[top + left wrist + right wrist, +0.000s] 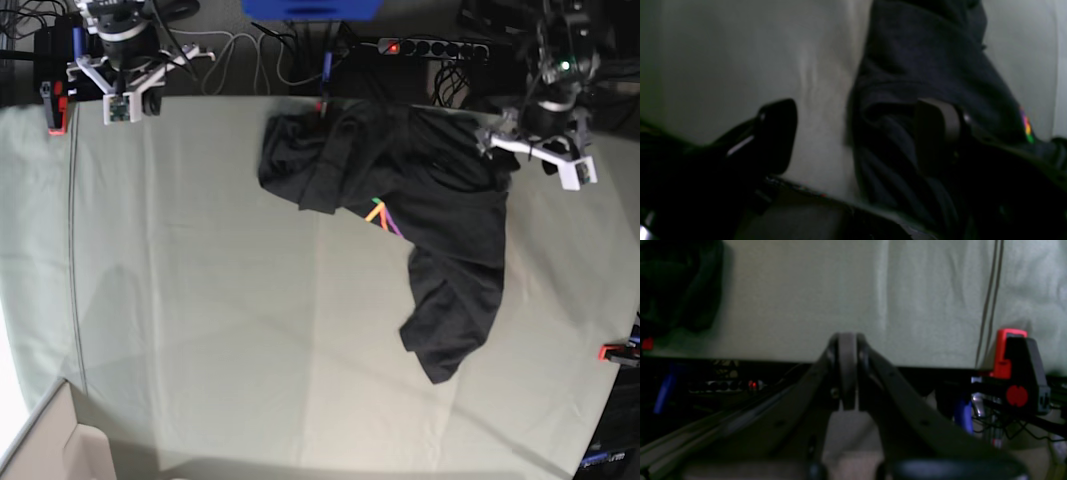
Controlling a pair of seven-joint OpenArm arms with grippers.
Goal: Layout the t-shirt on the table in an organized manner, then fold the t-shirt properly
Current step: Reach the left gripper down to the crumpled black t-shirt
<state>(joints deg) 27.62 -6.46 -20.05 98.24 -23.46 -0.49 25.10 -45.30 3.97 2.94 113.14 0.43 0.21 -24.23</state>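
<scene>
The t-shirt lies crumpled on the surface, bunched toward twelve o'clock near the far edge, with one loose end trailing down to about five o'clock. Its rainbow print shows near the middle of the heap.

At two o'clock from the heap, the left end effector hangs low at the shirt's right edge, pointing toward the cloth. In the left wrist view its fingers stand released and wide apart, one over dark fabric, the other over bare surface; nothing is gripped.

Well apart, at ten o'clock by the far left corner, the right end effector is clenched and empty, beside a red clamp.
</scene>
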